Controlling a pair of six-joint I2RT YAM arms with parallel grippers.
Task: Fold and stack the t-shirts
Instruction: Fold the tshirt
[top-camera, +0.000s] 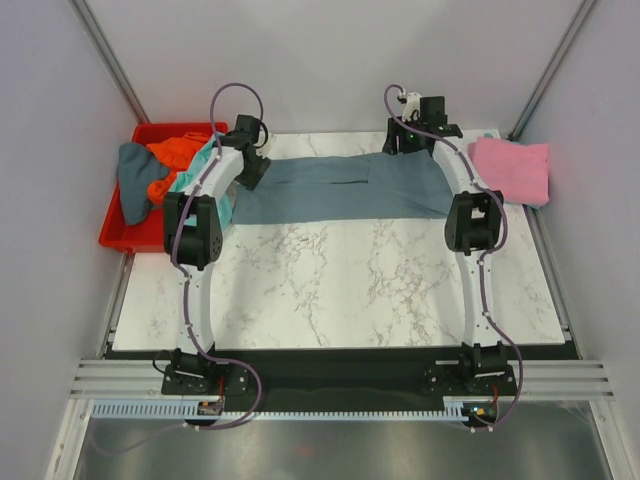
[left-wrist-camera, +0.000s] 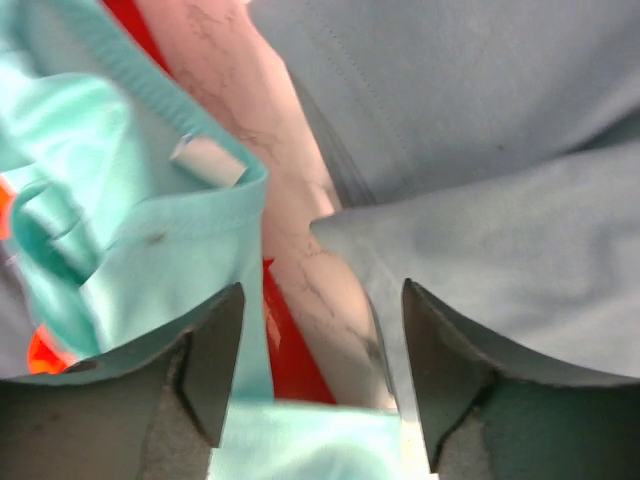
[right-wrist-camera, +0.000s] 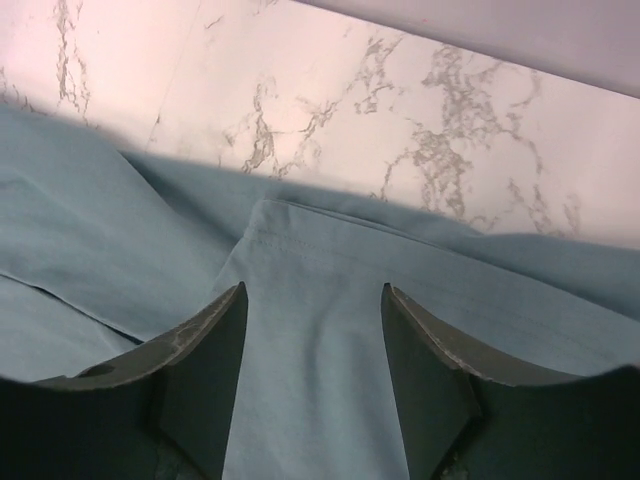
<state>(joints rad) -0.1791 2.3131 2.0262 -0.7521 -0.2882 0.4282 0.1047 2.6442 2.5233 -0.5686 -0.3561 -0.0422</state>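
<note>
A slate blue-grey t-shirt (top-camera: 340, 186) lies folded into a long band across the far part of the table. My left gripper (top-camera: 252, 165) is open at its left end, jaws straddling the shirt's corner (left-wrist-camera: 470, 240) and the teal shirt (left-wrist-camera: 130, 210). My right gripper (top-camera: 412, 135) is open over the band's right end, jaws wide above a sleeve hem (right-wrist-camera: 310, 330). A folded pink shirt (top-camera: 512, 168) lies at the far right. Orange (top-camera: 172, 155), teal (top-camera: 205, 165) and another blue-grey shirt (top-camera: 135, 180) are heaped in the bin.
A red plastic bin (top-camera: 115, 225) stands on the table's far left corner; its red wall (left-wrist-camera: 290, 350) shows between my left jaws. The marble table (top-camera: 340, 280) has a dark strip along its near edge. Grey walls enclose the space.
</note>
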